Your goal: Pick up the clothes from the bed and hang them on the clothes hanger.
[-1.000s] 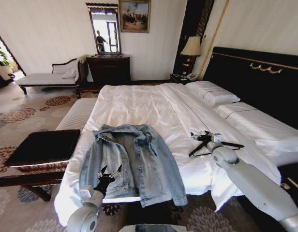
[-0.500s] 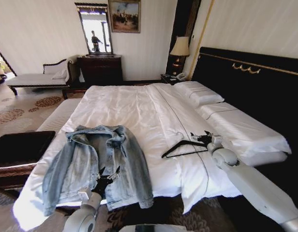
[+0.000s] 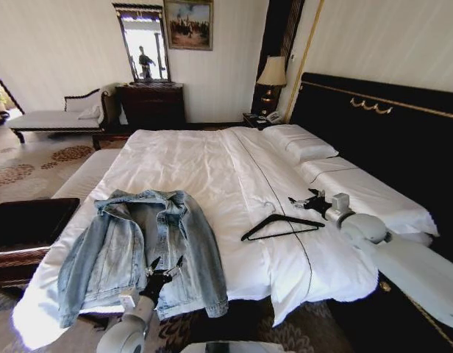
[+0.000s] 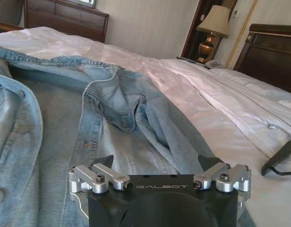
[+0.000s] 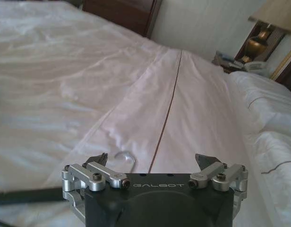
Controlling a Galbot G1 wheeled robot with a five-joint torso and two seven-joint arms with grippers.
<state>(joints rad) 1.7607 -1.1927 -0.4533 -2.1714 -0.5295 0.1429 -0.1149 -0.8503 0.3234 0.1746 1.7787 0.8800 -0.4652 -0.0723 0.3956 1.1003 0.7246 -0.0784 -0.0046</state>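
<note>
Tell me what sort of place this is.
Probably a hotel bedroom: a wide bed with white linen and pillows, a bedside lamp, and a dresser under a mirror.

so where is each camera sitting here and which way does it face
Head view: on the robot's head, looking down the bed at the denim jacket and coat hanger; both arms show, left gripper over the jacket, right gripper beside the hanger.
Left wrist view: low over the jacket, facing the lamp; open left gripper in the foreground.
Right wrist view: above the sheet, open right gripper near the hanger's hook.
All three views share the hanger.
</note>
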